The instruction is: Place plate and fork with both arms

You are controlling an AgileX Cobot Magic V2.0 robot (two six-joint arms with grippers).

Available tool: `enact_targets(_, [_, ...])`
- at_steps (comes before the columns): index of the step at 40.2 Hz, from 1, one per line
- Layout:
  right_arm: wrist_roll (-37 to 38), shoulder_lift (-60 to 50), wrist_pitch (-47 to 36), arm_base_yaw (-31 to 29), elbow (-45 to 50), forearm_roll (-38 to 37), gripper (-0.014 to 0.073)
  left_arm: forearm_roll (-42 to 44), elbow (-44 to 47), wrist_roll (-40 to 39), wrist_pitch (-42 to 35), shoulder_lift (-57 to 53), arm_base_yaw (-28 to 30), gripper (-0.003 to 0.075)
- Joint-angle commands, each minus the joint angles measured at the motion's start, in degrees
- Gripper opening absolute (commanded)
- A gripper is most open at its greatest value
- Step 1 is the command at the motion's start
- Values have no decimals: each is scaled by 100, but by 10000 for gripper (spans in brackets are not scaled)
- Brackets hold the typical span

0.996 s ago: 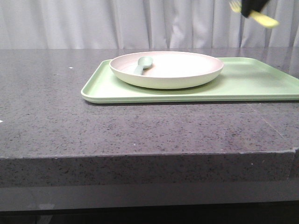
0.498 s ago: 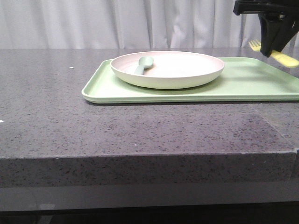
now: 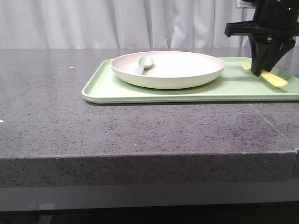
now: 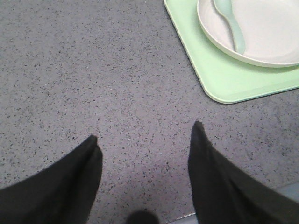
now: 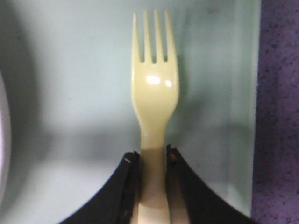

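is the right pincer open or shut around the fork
Shut on it. In the right wrist view the right pincer has both fingers pressed against the fork handle, held over the tray.

— Where am I working?

— It looks to me like a staged test bench, not a real kitchen. I face a dark speckled stone counter [image 3: 140, 126] with a plain white curtain [image 3: 117, 23] hung close behind its far edge.

— What makes it seem staged?

— The tableware: one green tray [image 3: 154, 93], a plate [image 3: 167, 69], a spoon [image 3: 143, 64], and a plastic fork [image 3: 271, 78].
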Motion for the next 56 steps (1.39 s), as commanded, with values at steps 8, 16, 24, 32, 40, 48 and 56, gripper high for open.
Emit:
enact_targets(8, [-75,-286,-181,-30,-142,-5,240,-23,-150,-17,-386,-22,-36,398])
enact_targets(16, [-75,-286,-143,-30,-142,-5,408,-23,-150,-17,-386,-22,-36,398])
enact_targets(24, [-88,-363,214,-30,-305,-5,412,-23,-150,-17,-386,-22,-36,398])
enact_targets(32, [-465,-1061,640,-30,-343,-5,412,-23,-150,-17,-386,-22,-36,398])
enact_targets(40, [-798,-2467,560,-30,398,50,412,-23,-150,-17,-386,-22,-36,398])
enact_targets(48, [-926,-3576,172,-30,1402,50,412,-23,-150,-17,-386,-22,-36,398])
enact_targets(56, [-926,-4523,-23,-30,2354,50,412,-23,-150,-17,-386,4,-36,398])
